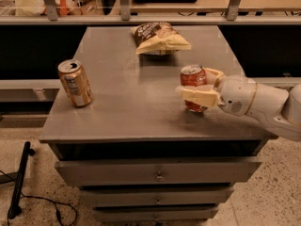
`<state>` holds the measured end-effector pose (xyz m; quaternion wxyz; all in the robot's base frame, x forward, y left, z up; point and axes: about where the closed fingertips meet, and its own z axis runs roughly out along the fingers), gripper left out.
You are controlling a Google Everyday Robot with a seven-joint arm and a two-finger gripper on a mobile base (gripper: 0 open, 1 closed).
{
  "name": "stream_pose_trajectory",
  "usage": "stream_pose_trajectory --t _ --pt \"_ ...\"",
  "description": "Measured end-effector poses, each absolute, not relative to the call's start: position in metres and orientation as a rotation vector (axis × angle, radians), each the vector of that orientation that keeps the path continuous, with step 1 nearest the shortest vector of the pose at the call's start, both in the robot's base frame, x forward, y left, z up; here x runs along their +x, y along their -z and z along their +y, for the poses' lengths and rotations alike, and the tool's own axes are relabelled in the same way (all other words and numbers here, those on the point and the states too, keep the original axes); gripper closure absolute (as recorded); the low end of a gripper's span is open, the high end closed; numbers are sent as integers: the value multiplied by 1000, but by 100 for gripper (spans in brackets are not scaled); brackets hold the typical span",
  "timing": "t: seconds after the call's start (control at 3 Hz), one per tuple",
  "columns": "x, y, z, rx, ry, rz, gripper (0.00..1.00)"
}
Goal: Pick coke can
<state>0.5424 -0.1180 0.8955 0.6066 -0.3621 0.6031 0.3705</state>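
Closing around the can (192,77), the gripper (196,85) sits at the table's (131,102) right. The grasp isn't done yet; lifting is left.

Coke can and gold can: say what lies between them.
Only bare table top, in the camera view. The gripper is closing on the coke can.

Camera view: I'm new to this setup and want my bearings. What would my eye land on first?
The robot's white hand reaches in from the right, its fingers closing on the red coke can near the right edge of the grey table. Next, a gold-tan can stands alone near the left edge, and a chip bag lies at the far side.
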Motion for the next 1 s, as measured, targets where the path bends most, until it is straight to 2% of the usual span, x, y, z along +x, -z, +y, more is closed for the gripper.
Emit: stream_pose_trajectory --t 0.33,0.67,1.0 --pt "556 -925 -110 -820 -837 1331 85" --pt "575 -965 -99 -787 -823 1254 100" --pt "575 -965 -98 -787 -823 1253 100"
